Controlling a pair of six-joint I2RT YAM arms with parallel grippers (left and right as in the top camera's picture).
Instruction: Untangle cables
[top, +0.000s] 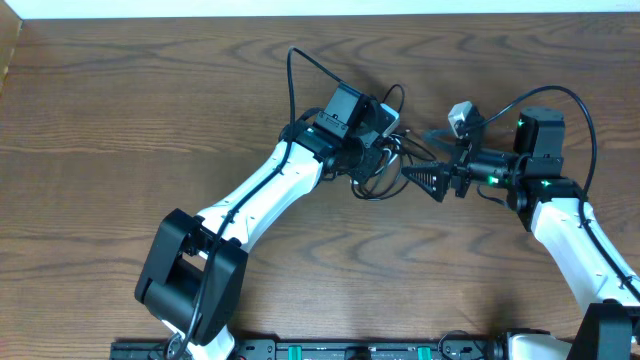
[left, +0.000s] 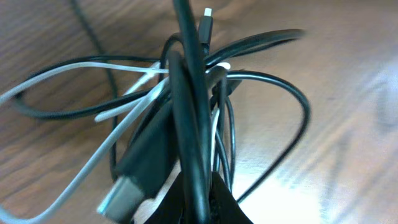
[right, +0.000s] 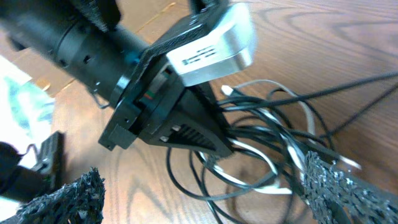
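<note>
From overhead, the cables (top: 390, 160) were seen bunched above the wooden table (top: 120, 100) at the left gripper (top: 372, 162), with the right gripper (top: 412, 176) just beside it. In the left wrist view, the black cables (left: 273, 84) and white cable (left: 81, 65) were squeezed by the left gripper. In the right wrist view, the right gripper's fingers (right: 348, 186) were spread wide beside the left gripper.

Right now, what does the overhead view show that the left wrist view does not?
Only overhead: the right tool pointed at the cables, and the left arm reaching over them. Only left wrist: a white cable threading through black loops, and a silver plug. Both: the tangled cables and the wooden table.
</note>
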